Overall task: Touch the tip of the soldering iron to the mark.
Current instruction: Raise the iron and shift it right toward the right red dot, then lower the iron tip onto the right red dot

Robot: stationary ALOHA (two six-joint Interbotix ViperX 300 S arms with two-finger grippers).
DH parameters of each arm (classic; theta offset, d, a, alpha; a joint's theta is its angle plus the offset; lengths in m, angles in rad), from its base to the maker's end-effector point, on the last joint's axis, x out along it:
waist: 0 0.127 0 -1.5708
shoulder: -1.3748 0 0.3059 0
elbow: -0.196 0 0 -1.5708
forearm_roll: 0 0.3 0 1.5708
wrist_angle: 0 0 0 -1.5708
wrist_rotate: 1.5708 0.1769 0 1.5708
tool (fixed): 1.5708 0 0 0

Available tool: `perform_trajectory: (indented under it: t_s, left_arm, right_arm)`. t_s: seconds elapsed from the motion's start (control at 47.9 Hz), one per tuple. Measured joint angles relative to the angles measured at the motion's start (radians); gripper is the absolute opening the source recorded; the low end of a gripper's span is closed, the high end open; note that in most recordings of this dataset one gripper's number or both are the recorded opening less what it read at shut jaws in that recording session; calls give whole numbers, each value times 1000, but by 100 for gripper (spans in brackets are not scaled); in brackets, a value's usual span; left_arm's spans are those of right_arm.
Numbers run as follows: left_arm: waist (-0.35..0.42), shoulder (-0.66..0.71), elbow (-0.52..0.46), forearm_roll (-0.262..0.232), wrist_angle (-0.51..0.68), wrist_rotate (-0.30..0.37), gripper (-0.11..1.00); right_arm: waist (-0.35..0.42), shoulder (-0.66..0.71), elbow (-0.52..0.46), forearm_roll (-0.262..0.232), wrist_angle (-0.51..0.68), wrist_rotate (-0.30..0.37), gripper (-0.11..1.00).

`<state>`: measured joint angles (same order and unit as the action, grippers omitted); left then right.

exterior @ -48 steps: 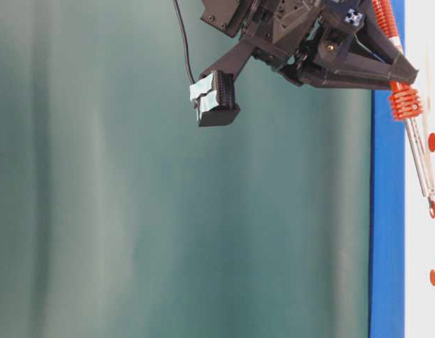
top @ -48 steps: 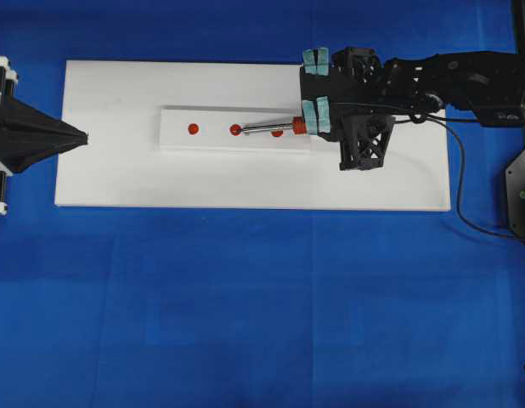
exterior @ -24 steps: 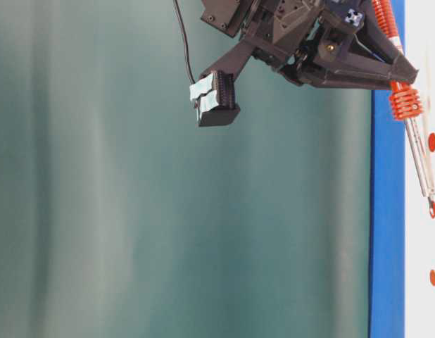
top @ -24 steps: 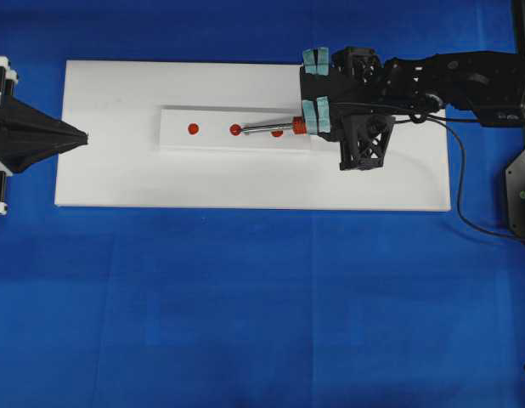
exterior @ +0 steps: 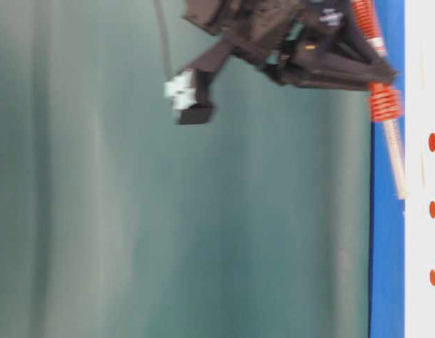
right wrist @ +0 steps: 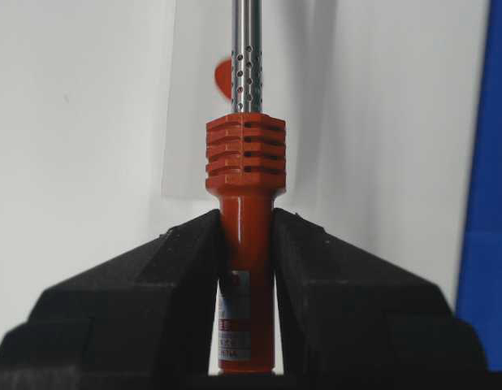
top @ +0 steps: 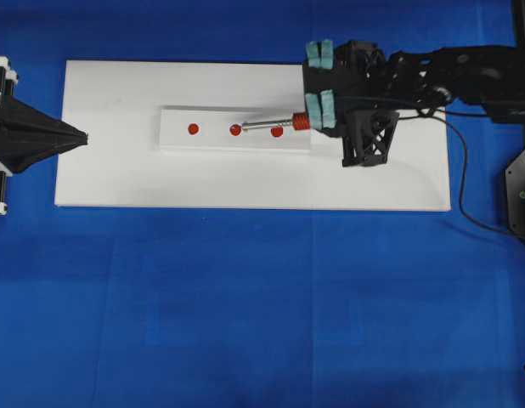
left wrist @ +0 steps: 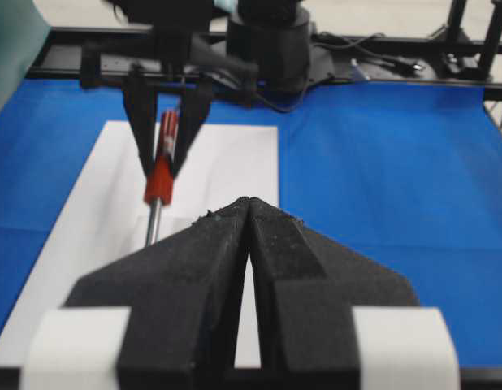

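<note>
My right gripper [top: 307,121] is shut on the red-orange handle of the soldering iron [top: 275,124], with the silver shaft pointing left over the white block [top: 211,141]. The mark [top: 235,130] is the middle of three red dots. The iron's tip hangs just right of the mark, and the blurred table-level view shows the soldering iron [exterior: 392,151] lifted clear of the mark [exterior: 433,209]. In the right wrist view the gripper [right wrist: 245,236] clamps the soldering iron [right wrist: 244,162]. My left gripper [top: 82,136] rests shut and empty at the board's left edge, its tips [left wrist: 249,203] together.
The block lies on a white board [top: 118,183] over a blue cloth [top: 262,306]. The iron's black cord [top: 460,191] trails off to the right past the arm. A black frame part [top: 522,191] stands at the right edge.
The right gripper has lifted and drawn back slightly with the iron. The tip, which sat on the middle dot, has come off it. The left gripper has not moved.
</note>
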<state>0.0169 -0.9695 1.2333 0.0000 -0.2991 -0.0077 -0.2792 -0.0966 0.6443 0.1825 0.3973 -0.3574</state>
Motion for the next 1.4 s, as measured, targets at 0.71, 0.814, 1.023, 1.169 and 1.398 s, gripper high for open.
perform_trajectory:
  t_s: [0.71,0.814,1.023,1.169,1.398]
  left_arm:
    - [0,-3,0,0,0,-2,0]
    - [0,-3,0,2,0,-2,0]
    - [0,-2,2,0,0,-8,0]
    - [2,-3,0,0,0,-9,0]
    - [2,-3,0,0,0,-8,0]
  right_arm:
    - [0,-192,-58,-5,97,0,6]
    - [0,-192,-43,-6,98,0,6]
    - [-8,-235,25,-8,109,0,6]
    - [-15,-296,67,-8,133,-2,6]
    - [-25,-360,104,-8,163,0,6]
